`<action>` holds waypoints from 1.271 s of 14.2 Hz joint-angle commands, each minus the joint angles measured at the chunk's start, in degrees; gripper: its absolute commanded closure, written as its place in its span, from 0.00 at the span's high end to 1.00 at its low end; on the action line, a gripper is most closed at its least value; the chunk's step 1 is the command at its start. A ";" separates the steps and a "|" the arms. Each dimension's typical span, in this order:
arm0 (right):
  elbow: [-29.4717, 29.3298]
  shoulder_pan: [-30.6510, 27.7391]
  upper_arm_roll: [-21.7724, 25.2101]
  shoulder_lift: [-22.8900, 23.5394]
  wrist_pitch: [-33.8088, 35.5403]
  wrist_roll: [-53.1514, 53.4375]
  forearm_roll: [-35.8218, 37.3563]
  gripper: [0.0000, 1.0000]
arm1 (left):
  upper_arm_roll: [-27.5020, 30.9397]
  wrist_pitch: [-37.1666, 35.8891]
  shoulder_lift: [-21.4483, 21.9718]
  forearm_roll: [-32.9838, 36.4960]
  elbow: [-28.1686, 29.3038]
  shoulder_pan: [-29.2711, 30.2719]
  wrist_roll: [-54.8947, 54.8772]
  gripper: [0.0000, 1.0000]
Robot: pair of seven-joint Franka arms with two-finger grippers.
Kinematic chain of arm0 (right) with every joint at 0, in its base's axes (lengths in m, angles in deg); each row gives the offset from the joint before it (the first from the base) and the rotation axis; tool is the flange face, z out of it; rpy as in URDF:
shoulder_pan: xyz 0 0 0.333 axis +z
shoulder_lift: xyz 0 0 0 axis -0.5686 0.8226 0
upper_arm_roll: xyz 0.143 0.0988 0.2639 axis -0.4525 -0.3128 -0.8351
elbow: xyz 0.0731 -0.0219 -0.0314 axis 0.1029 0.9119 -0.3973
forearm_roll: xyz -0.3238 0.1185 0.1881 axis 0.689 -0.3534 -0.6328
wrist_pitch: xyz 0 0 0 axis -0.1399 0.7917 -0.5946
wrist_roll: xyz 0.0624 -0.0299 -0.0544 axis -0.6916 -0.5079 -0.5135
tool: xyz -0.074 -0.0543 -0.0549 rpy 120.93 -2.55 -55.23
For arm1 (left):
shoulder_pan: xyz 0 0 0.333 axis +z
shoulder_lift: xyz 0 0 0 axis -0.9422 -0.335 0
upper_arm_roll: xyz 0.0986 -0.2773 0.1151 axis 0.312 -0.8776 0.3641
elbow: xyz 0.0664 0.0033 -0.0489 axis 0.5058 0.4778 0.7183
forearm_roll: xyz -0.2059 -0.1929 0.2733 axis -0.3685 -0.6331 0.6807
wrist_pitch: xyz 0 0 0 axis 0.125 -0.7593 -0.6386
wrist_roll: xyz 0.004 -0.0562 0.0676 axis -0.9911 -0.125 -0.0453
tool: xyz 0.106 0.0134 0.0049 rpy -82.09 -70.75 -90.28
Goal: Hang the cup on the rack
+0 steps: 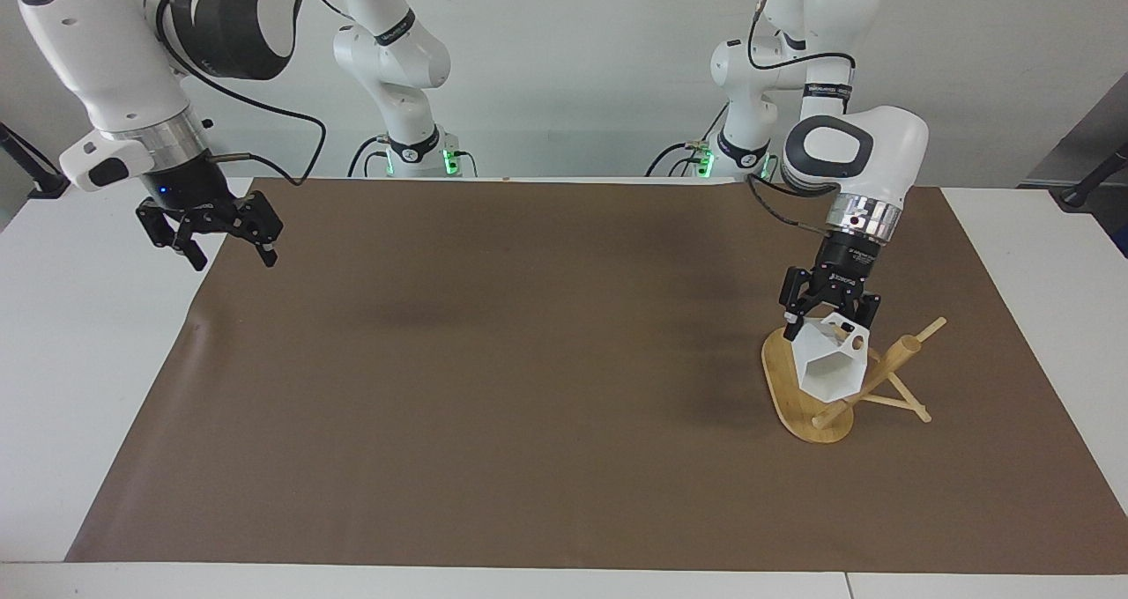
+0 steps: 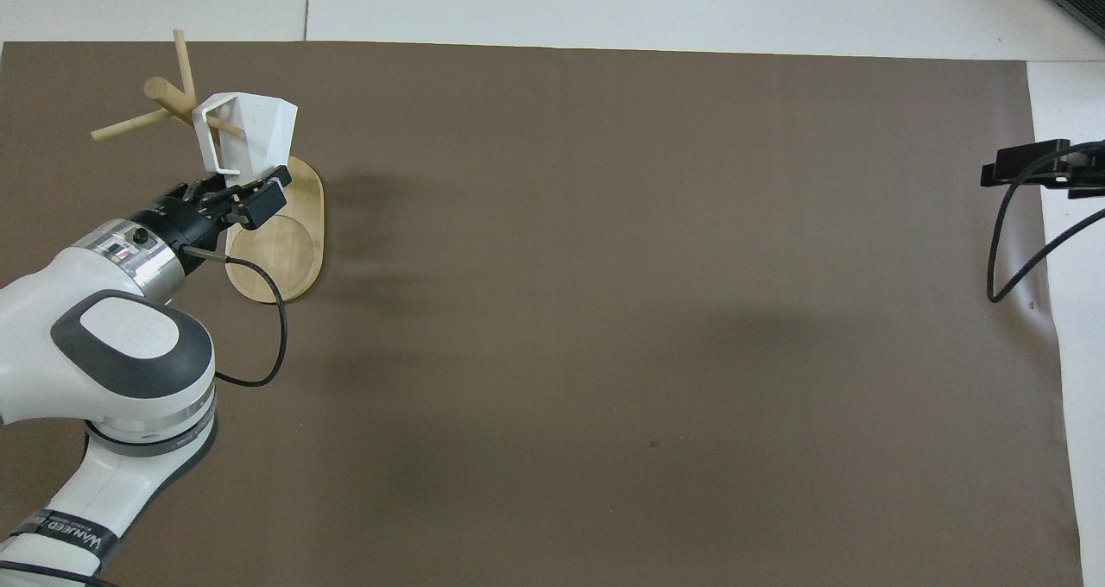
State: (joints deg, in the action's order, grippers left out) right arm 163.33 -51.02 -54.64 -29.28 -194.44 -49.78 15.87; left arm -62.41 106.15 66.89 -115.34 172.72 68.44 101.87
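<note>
Over the rack [image 1: 815, 405], our left gripper [image 1: 830, 315] opens at the cup [image 1: 830, 366]; overhead, a peg [image 2: 226, 127] crosses its handle. Our right gripper [image 1: 225, 247] waits, spread wide.

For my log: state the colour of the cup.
White, plain; the cup shows best in the overhead view, threaded on the rack.

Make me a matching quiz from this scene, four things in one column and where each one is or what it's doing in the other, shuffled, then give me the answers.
Things:
1. cup
2. rack
3. left gripper
4. right gripper

Places or states:
A. stands on the brown mat, toward the left arm's end of the table
B. waits, jaws open, above the mat's edge at the right arm's end
C. tilted, its handle around a peg
D. opening at the cup, above the rack's base

Pairs: 1-C, 2-A, 3-D, 4-B
</note>
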 commanded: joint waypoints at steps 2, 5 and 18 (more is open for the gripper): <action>0.46 -0.60 -0.40 -1.37 3.73 2.26 1.06 1.00 | 0.17 1.86 -1.06 -0.58 -2.04 -0.92 0.87 1.00; 0.46 -0.60 -0.40 -1.46 6.02 1.99 1.14 1.00 | 0.35 1.86 0.96 -0.58 -1.42 -0.74 0.95 1.00; 1.34 -0.51 -0.75 -2.86 13.05 1.38 1.58 1.00 | 0.52 0.72 9.67 0.03 7.01 0.05 -0.79 1.00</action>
State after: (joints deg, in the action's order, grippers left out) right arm 163.35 -50.99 -54.77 -30.82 -182.46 -48.78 16.28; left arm -61.99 107.47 74.00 -115.34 176.60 68.52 101.83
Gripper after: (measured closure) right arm 0.000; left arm 0.000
